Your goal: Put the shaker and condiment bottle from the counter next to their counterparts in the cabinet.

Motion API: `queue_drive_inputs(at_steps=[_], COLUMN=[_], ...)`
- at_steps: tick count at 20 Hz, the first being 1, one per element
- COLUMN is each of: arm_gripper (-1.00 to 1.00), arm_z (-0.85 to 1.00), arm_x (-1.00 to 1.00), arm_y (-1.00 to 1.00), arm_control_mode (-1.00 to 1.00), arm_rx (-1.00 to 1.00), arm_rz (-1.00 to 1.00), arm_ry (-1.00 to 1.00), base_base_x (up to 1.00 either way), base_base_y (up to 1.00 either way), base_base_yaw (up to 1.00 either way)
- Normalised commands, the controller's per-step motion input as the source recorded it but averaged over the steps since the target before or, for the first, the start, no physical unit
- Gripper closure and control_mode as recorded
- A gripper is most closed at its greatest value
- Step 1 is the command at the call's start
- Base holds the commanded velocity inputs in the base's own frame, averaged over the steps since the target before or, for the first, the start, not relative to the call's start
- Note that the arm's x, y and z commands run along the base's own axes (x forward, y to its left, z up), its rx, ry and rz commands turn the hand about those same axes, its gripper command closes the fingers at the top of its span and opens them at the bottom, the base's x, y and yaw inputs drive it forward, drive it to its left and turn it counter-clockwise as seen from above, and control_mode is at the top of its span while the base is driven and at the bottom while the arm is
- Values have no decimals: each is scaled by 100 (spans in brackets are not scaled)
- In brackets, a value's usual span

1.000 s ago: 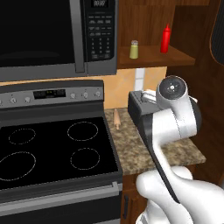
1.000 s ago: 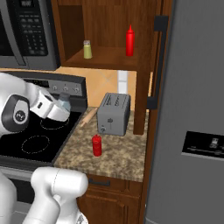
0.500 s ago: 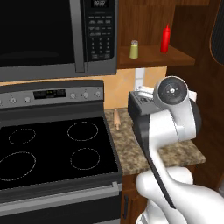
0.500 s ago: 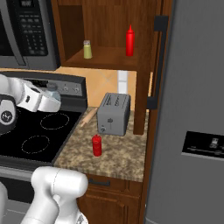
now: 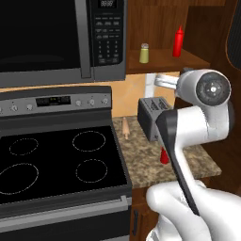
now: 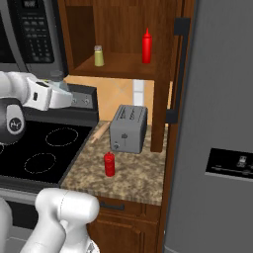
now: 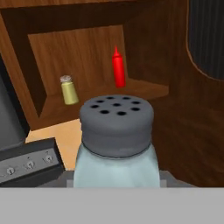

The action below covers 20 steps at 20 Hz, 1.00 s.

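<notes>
My gripper [image 6: 63,93] is shut on the shaker [image 7: 116,144], a pale blue-grey translucent one with a grey holed cap, held upright in the air in front of the cabinet. In the left base view the gripper [image 5: 163,81] shows just left of the arm's elbow. The stubby red condiment bottle [image 6: 109,164] stands on the granite counter [image 6: 133,175] in front of the toaster; the arm half hides the bottle [image 5: 164,156]. On the cabinet shelf [image 6: 123,66] stand the counterparts: a yellowish shaker [image 7: 68,90] and a slim red bottle [image 7: 118,68].
A grey toaster [image 6: 128,128] sits at the back of the counter, with a wooden rolling pin [image 5: 125,128] to its left. The black stovetop [image 5: 56,160] and microwave [image 5: 56,37] lie to the left. A grey fridge [image 6: 217,123] walls off the right.
The hand has risen with the shaker from beside the stove controls to a higher spot, closer to the cabinet shelf. The elbow has swung right. The condiment bottle has stayed put.
</notes>
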Motion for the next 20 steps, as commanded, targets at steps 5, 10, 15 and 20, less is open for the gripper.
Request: queue_drive_inputs(at_steps=[5,10,15,20], arm_gripper=[100,100,100,100], arm_z=[31,-1,8,0], arm_x=[0,19,51,39], arm_y=[-21,11,-19,-23], arm_control_mode=[-100,-100,-100,-100], arm_rx=[0,-7,0,-1], arm_rz=[12,3,8,12], arm_ry=[-7,4,0,0], base_base_x=[0,0,0,0], base_base_y=[0,0,0,0], base_base_yaw=[0,0,0,0])
